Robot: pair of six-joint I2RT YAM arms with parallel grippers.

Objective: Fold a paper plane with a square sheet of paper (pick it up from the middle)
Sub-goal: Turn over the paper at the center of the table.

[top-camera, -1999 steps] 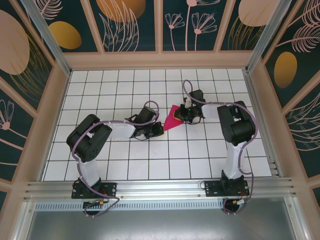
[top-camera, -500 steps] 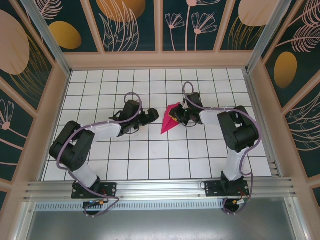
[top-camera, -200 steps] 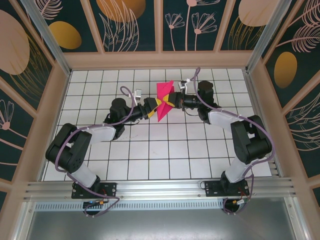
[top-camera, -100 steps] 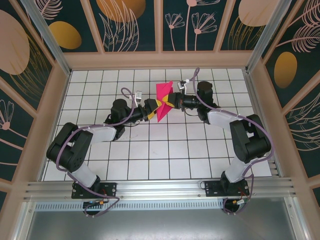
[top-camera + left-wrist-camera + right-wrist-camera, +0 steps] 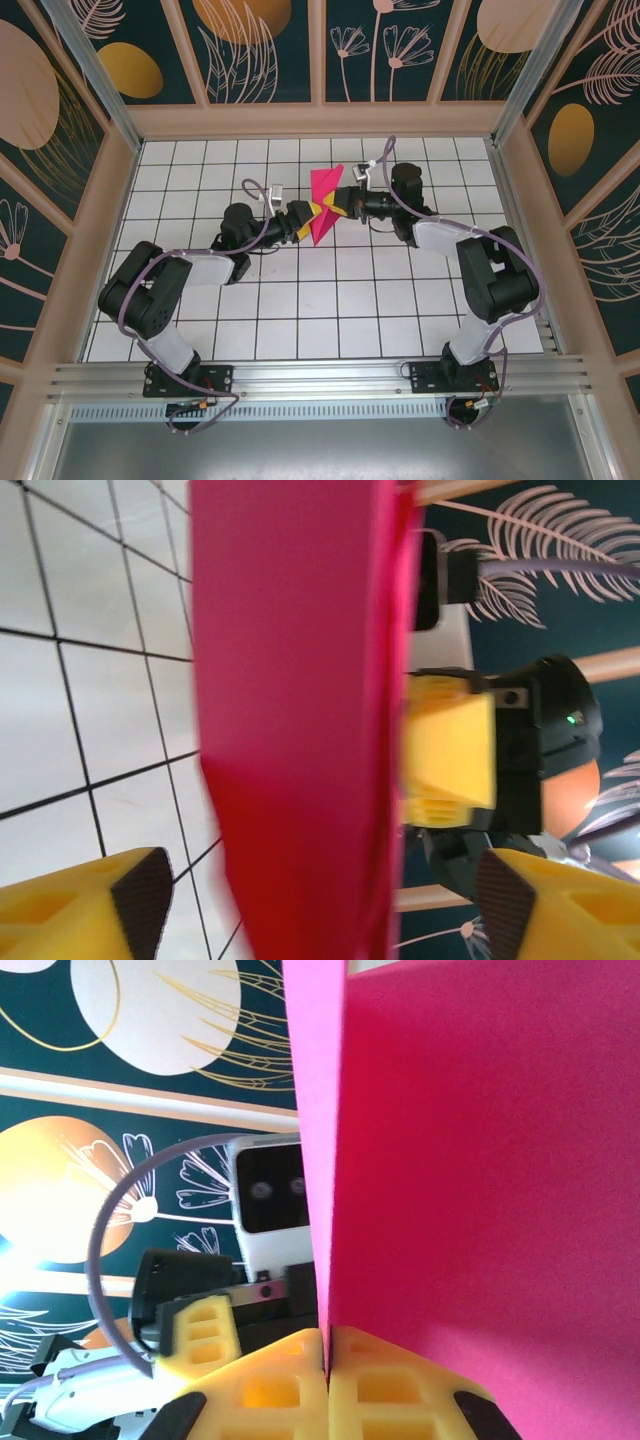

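Paper plane (image 5: 325,190) pinched in right gripper (image 5: 328,1360); left gripper (image 5: 309,214) spread around it.

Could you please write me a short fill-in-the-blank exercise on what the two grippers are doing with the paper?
The right gripper is ___ on the paper plane. The left gripper has its jaws ___, one finger on each side of the plane. The fingers of both grippers are ___ in colour.
Missing words: shut, open, yellow.

Yellow fingers (image 5: 250,1390) clamped together, paper plane (image 5: 480,1160) between
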